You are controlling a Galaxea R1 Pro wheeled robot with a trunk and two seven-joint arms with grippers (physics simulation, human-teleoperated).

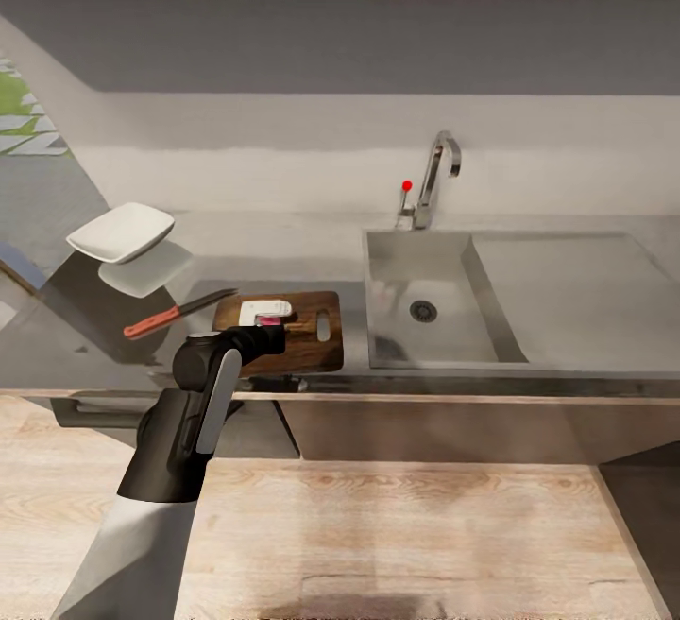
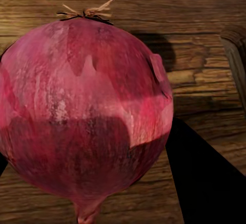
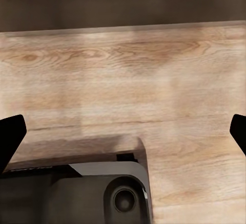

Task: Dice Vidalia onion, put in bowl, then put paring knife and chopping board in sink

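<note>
The onion [image 2: 84,116] sits over the board [image 1: 307,332], pinched in the left gripper [image 1: 267,320]. I judge it should be set down mid-board before letting go. The knife [image 1: 175,312] lies at the board's 9 o'clock, the sink [image 1: 425,303] at 3. Right gripper [image 3: 123,131] fingers are spread, empty.

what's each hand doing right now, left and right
Left hand: closed on the onion, over the chopping board.
Right hand: open, empty, fingertips wide apart over the wooden floor.
</note>
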